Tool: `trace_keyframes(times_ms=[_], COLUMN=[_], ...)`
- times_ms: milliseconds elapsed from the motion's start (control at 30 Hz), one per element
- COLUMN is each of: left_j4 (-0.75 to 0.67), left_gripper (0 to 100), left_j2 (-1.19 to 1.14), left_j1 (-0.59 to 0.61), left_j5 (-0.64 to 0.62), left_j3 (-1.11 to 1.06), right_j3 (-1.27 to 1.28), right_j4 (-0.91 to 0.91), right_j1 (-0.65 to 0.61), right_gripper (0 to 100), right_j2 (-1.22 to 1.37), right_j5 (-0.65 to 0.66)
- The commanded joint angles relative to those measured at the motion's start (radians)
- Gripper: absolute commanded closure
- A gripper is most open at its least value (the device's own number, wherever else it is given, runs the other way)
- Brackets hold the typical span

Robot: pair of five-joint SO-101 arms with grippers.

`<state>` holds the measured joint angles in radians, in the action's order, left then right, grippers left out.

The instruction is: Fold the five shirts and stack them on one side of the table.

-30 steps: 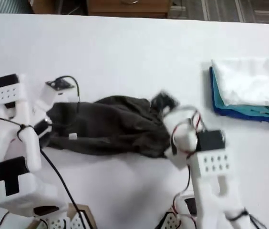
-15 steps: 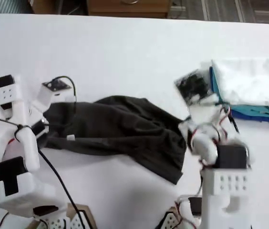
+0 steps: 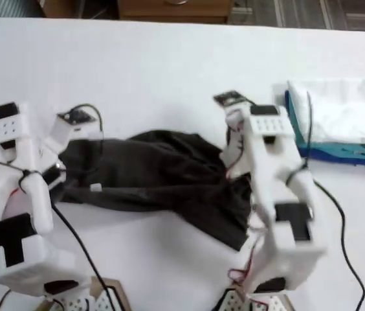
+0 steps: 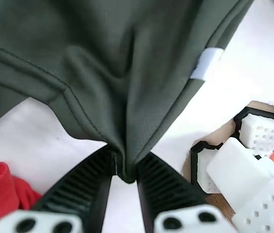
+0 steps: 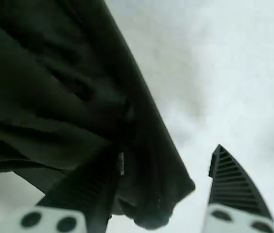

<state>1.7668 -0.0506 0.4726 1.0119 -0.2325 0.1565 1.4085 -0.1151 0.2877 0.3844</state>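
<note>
Left fingers (image 4: 161, 187) are pinched shut on a fold of the dark shirt (image 4: 103, 58). We see the cloth bunching down into the narrow gap between them, with a seam running across the fabric above. A small white label (image 4: 206, 63) sits on the shirt's hem off to one side. Beside the same fingers a bit of red cloth (image 4: 1, 191) lies on the desk (image 4: 44, 126).

Right fingers (image 5: 229, 179) stand wide apart and hold nothing. One finger lies against the dark shirt (image 5: 54, 97) and the other is out over the bare desk. A loose corner of the shirt hangs into the space between them.

From above, we find the dark shirt (image 3: 156, 172) spread unevenly across the middle of the desk (image 3: 169, 65), rumpled and not folded. Its left end is at the left arm (image 3: 14, 175). Its right end reaches under the right arm (image 3: 270, 175), which leans in over that edge of the cloth.

On the right side of the desk rests the folded stack (image 3: 338, 129), apart from the dark shirt. A white shirt (image 3: 338, 107) is on top, and blue-green layers (image 3: 341, 153) show along the stack's near edge beneath it.
</note>
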Motion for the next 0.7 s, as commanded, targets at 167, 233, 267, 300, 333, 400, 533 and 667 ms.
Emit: trace_keyframes(times_ms=[167, 233, 267, 300, 333, 400, 533, 667], left_j4=[0.015, 0.009, 0.009, 0.009, 0.009, 0.009, -0.017, -0.041], left_gripper=[98, 98, 98, 98, 98, 98, 98, 98], left_j2=[0.003, 0.003, 0.003, 0.003, 0.003, 0.003, 0.006, 0.005], left_j1=[0.006, 0.006, 0.006, 0.006, 0.006, 0.006, 0.008, 0.006], left_j5=[0.002, 0.002, 0.002, 0.002, 0.002, 0.002, 0.002, -0.018], left_j3=[0.010, 0.010, 0.010, 0.010, 0.010, 0.010, 0.010, 0.035], right_j3=[-0.227, -0.264, -0.295, -0.336, -0.385, -0.508, -0.778, -0.947], right_j4=[0.077, 0.077, 0.074, 0.073, 0.071, 0.071, 0.073, 0.068], right_j1=[0.021, 0.033, 0.042, 0.050, 0.062, 0.087, 0.128, 0.124], right_gripper=[99.6, 96.2, 98.1, 97.7, 97.4, 97.8, 97.8, 97.8], right_j2=[0.211, 0.214, 0.214, 0.214, 0.214, 0.214, 0.225, 0.226], right_j5=[-0.012, -0.032, -0.040, -0.044, -0.044, -0.046, -0.046, -0.038])
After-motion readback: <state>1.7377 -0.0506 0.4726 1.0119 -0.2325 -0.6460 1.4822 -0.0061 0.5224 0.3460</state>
